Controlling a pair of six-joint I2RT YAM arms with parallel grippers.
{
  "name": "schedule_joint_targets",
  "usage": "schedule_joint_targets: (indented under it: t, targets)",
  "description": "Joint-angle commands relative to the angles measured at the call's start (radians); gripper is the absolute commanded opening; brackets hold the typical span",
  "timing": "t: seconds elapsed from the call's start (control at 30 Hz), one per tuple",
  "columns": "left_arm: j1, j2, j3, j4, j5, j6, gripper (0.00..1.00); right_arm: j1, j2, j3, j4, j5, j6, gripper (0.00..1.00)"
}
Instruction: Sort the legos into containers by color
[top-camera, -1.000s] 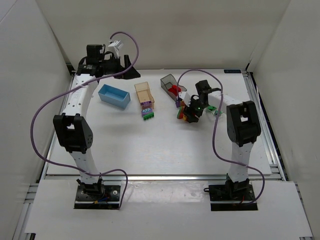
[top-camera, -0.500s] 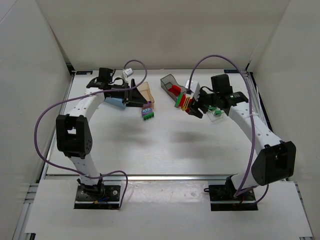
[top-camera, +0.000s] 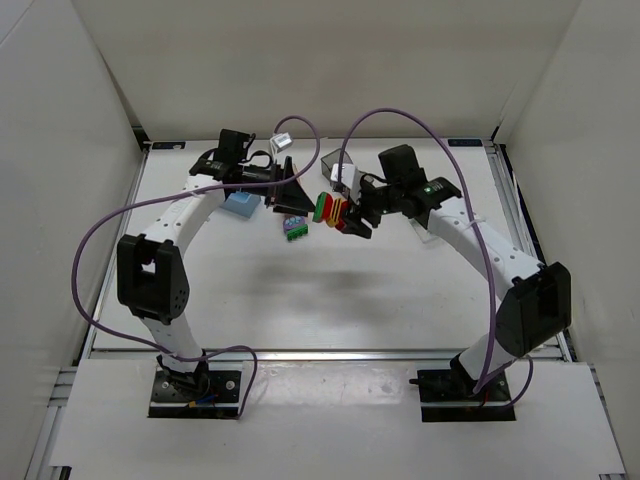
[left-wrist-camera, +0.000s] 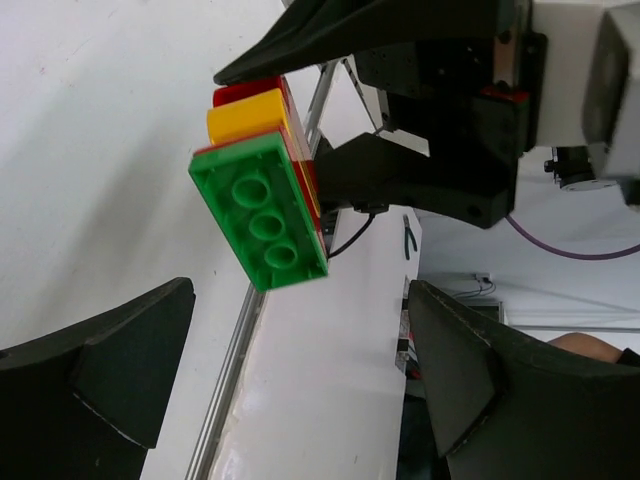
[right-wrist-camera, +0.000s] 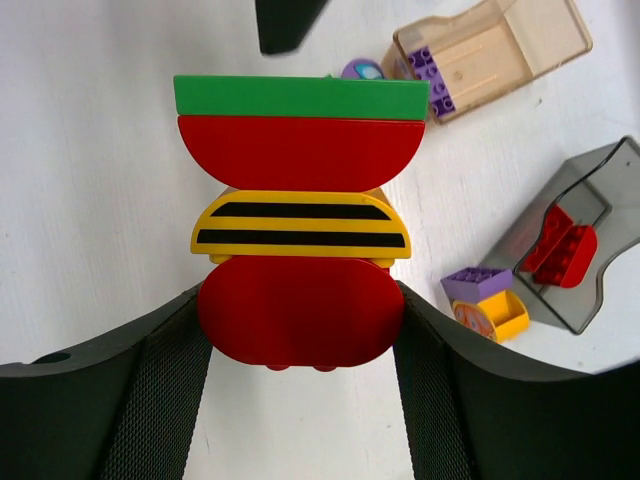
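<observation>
My right gripper (top-camera: 345, 213) (right-wrist-camera: 300, 335) is shut on the red bottom brick of a stacked clump of legos (top-camera: 328, 208) (right-wrist-camera: 300, 225): red, yellow with black stripes, red, and a green plate (right-wrist-camera: 298, 97) at the far end. The clump hangs in the air and points at my left gripper (top-camera: 296, 192) (left-wrist-camera: 300, 400). That gripper is open, its fingers (left-wrist-camera: 100, 370) wide apart, with the green plate (left-wrist-camera: 262, 212) just in front of them and not between them. A purple-and-green clump (top-camera: 294, 228) lies on the table below.
The tan container (right-wrist-camera: 490, 48) holds a purple brick (right-wrist-camera: 432, 80). The dark grey container (right-wrist-camera: 575, 250) (top-camera: 334, 163) holds red bricks (right-wrist-camera: 558, 245). A purple-and-yellow clump (right-wrist-camera: 487, 300) lies beside it. The light blue container (top-camera: 240, 205) sits partly hidden under my left arm.
My right gripper has lifted the clump off the table and carried it left. My left gripper has swung from the back left corner to the middle, facing the clump.
</observation>
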Motion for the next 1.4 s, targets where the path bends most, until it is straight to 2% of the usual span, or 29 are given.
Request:
schedule_joint_targets:
  t: [0.0, 0.27, 0.37, 0.4, 0.47, 0.5, 0.6, 0.77, 1.17, 1.27, 1.3, 1.37]
  targets:
    - [-0.008, -0.048, 0.028, 0.010, -0.005, 0.011, 0.99, 0.032, 0.002, 0.073, 0.041, 0.002, 0.025, 0.00]
    - [-0.025, 0.001, 0.068, 0.013, -0.032, 0.028, 0.99, 0.084, 0.015, 0.108, 0.029, 0.019, 0.022, 0.00]
    - [-0.028, 0.018, 0.086, 0.011, -0.029, 0.026, 0.91, 0.099, 0.019, 0.116, 0.023, 0.015, 0.024, 0.00]
    - [-0.029, 0.023, 0.089, 0.011, -0.029, 0.023, 0.78, 0.105, 0.019, 0.113, 0.027, 0.017, 0.025, 0.00]
    - [-0.029, 0.032, 0.094, 0.014, -0.016, 0.023, 0.62, 0.112, 0.018, 0.107, 0.033, 0.025, 0.030, 0.00]
    - [-0.029, 0.032, 0.094, 0.014, -0.015, 0.028, 0.41, 0.112, 0.018, 0.102, 0.041, 0.035, 0.033, 0.00]
    - [-0.029, 0.020, 0.080, 0.014, -0.004, 0.034, 0.12, 0.102, 0.013, 0.073, 0.053, 0.072, 0.030, 0.00]
    - [-0.025, -0.040, 0.019, 0.014, 0.010, 0.049, 0.10, 0.053, -0.018, 0.003, 0.058, 0.103, 0.013, 0.00]
    - [0.101, -0.075, -0.064, -0.007, 0.048, 0.085, 0.10, -0.036, -0.154, -0.188, -0.028, 0.088, -0.001, 0.00]
    - [0.101, -0.083, -0.070, -0.007, 0.045, 0.098, 0.10, -0.054, -0.151, -0.168, -0.034, 0.032, 0.097, 0.00]
    - [0.103, -0.090, -0.072, -0.009, 0.033, 0.105, 0.10, -0.065, -0.136, -0.165, -0.014, 0.020, 0.202, 0.00]
    - [0.106, -0.107, -0.079, -0.009, 0.002, 0.121, 0.10, -0.127, -0.105, -0.125, 0.036, -0.038, 0.307, 0.00]
